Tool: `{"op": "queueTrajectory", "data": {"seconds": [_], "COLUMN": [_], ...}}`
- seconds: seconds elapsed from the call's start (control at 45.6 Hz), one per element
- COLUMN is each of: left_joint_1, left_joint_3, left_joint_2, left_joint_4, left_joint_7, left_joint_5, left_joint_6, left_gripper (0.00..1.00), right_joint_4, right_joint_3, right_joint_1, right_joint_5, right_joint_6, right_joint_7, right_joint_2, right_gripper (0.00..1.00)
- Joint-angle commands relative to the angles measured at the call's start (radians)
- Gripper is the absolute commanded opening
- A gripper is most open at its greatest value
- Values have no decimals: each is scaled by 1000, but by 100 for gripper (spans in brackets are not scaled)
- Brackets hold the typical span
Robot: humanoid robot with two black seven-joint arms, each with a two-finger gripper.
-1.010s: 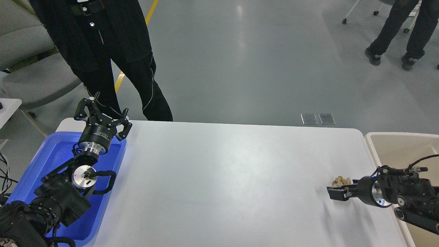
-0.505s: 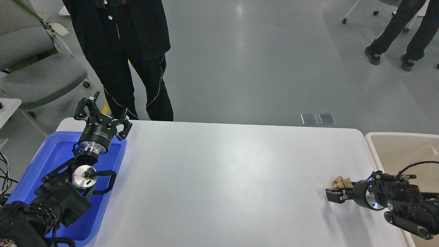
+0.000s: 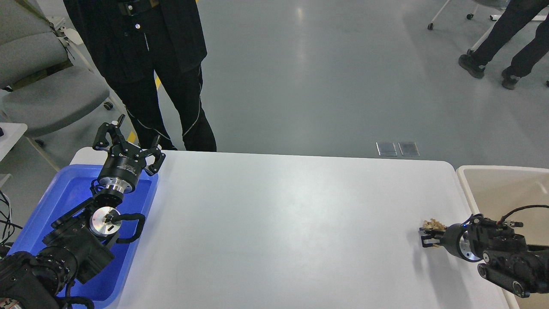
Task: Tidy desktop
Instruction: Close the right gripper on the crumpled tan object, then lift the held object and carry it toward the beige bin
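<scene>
Bench layout: one tray at the left end, one bin off the right end, one small item near the right edge.

The bench (image 3: 279, 223) fills the middle of the view; a tray (image 3: 43, 219) lies on its left end, with the left arm above the tray and the left hand (image 3: 128, 143) over the tray's far right corner. A bin (image 3: 502, 184) stands just beside the bench's right edge. A small crumpled scrap (image 3: 432, 224) is at the bench near that edge, gripped by the right hand (image 3: 426, 237), whose arm enters from the lower right. Behind the bench's far left, a person (image 3: 154, 73) stands on the floor; a chair (image 3: 38, 81) is left of the person, and a second person (image 3: 502, 47) is at the far right.
</scene>
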Motion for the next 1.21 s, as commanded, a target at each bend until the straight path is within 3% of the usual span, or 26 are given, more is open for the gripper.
{"op": "queueTrajectory", "data": {"seconds": [0.0, 0.241, 0.395, 0.834, 1.185], "left_joint_1": [0, 0, 0, 0, 0], "left_joint_3": [1, 1, -1, -1, 1], "left_joint_2": [0, 0, 0, 0, 0], "left_joint_4": [0, 0, 0, 0, 0], "left_joint_7": [0, 0, 0, 0, 0], "left_joint_5": [0, 0, 0, 0, 0], "left_joint_6": [0, 0, 0, 0, 0], "left_gripper": [100, 100, 100, 100, 100], "right_joint_4": [-11, 4, 124, 535, 662], "right_joint_3": [-13, -37, -39, -40, -45], "right_joint_1": [-4, 16, 86, 352, 566], "right_joint_5": [56, 60, 66, 59, 54], "right_joint_6": [1, 1, 38, 257, 420], "right_joint_7": [12, 34, 32, 22, 22], "right_joint_2": [7, 1, -63, -375, -490], "right_gripper": [0, 0, 0, 0, 0]}}
